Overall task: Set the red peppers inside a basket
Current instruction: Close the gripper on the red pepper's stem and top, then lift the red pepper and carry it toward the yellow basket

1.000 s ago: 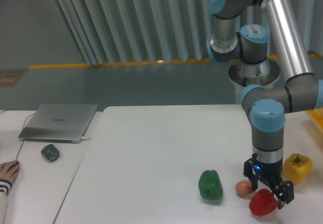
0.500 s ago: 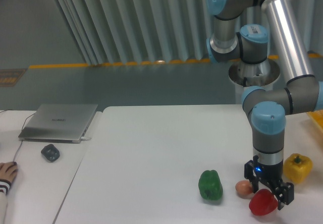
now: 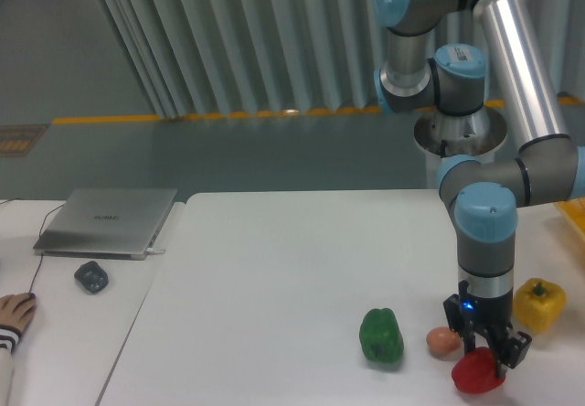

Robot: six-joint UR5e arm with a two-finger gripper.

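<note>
Camera: gripper lower, narrower on red pepper.

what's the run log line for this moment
phase: grasping | gripper: down over red pepper | pepper: on table | basket: far right edge

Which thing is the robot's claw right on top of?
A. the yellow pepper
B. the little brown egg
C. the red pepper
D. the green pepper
C: the gripper is down over the red pepper, with a finger on each side of it, while the green pepper, the egg and the yellow pepper sit apart from it on the table.
</note>
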